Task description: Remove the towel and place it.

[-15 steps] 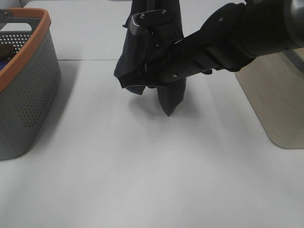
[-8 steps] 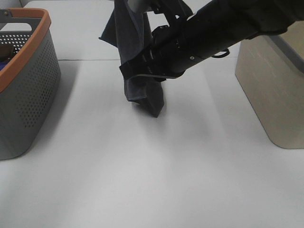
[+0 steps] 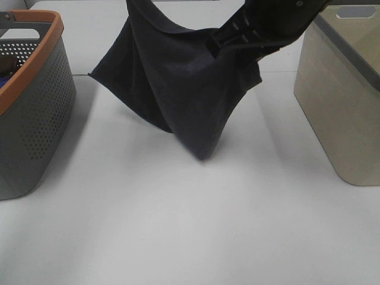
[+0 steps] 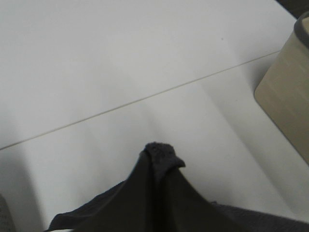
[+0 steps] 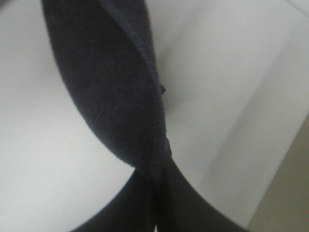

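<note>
White tabletop (image 3: 178,225) spans the work area. Above its middle hangs the towel (image 3: 178,77) — dark navy, spread wide, long axis running left to right. Its upper edge sags between two held corners, and its lowest tip points down at the table; contact there cannot be confirmed. Grey perforated basket (image 3: 35,107) with orange rim stands left; beige bin (image 3: 338,107) stands right. Left gripper (image 4: 155,183) is clamped on one towel corner — right gripper (image 5: 158,188) pinches the other.

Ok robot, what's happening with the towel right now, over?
Left gripper and right gripper shut on the towel. Towel spread between them, hanging over the table. Basket and bin off to the sides.
</note>
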`<action>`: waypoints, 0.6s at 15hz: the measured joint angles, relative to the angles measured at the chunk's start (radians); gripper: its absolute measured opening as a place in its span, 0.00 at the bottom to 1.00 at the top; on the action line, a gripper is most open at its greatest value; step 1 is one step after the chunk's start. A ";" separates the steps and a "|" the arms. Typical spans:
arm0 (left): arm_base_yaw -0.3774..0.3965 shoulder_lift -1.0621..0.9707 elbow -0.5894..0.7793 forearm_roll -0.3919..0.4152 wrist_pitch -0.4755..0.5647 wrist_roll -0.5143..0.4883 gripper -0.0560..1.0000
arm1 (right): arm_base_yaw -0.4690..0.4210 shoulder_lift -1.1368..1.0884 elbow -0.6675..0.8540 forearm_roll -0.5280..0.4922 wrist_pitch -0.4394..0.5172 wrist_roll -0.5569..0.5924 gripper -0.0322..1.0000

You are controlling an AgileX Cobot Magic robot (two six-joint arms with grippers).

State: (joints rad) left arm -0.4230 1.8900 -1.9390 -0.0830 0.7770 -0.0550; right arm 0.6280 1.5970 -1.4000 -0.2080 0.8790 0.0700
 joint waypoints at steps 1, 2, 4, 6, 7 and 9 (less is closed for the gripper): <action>0.000 0.000 0.000 0.030 0.031 -0.018 0.05 | 0.000 0.000 -0.034 -0.061 0.015 0.030 0.03; 0.000 0.000 0.000 0.068 0.043 -0.038 0.05 | 0.000 0.000 -0.071 -0.118 0.018 0.054 0.03; 0.000 0.000 0.000 0.136 0.027 -0.072 0.05 | 0.000 0.006 -0.142 -0.208 0.019 0.082 0.03; 0.000 0.000 0.000 0.175 -0.026 -0.087 0.05 | 0.000 0.029 -0.208 -0.282 0.019 0.100 0.03; 0.000 0.000 0.000 0.191 -0.074 -0.090 0.05 | 0.000 0.053 -0.243 -0.342 0.012 0.111 0.03; 0.000 0.006 0.000 0.213 -0.210 -0.091 0.05 | 0.000 0.122 -0.296 -0.496 -0.026 0.185 0.03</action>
State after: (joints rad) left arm -0.4230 1.8960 -1.9390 0.1300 0.5670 -0.1460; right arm 0.6280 1.7190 -1.6960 -0.7040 0.8530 0.2550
